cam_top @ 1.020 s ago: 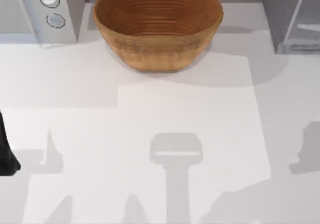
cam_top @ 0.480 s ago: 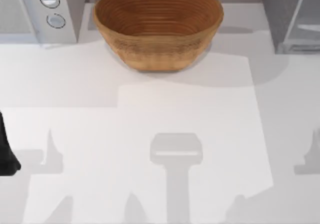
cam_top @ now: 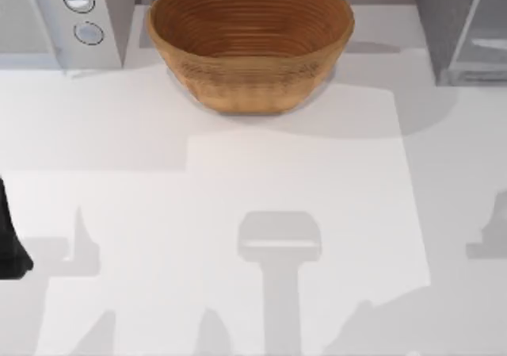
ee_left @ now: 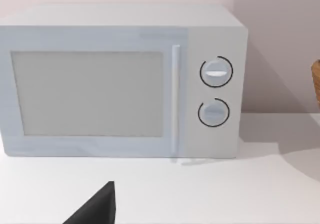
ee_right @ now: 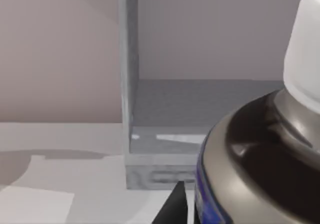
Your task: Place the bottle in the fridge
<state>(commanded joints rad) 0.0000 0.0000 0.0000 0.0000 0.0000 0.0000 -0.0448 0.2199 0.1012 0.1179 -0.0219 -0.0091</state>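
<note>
Bottle (ee_right: 260, 154) nearer fridge (ee_right: 131, 109) than before

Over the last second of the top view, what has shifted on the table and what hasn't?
The grey shadow at the table's right edge slid further right, now mostly off the edge, and the shadow along the lower right edge changed shape, so something above that side was moving. The basket, the box with two dials, the fridge and the dark left arm at the left edge stayed put.
</note>
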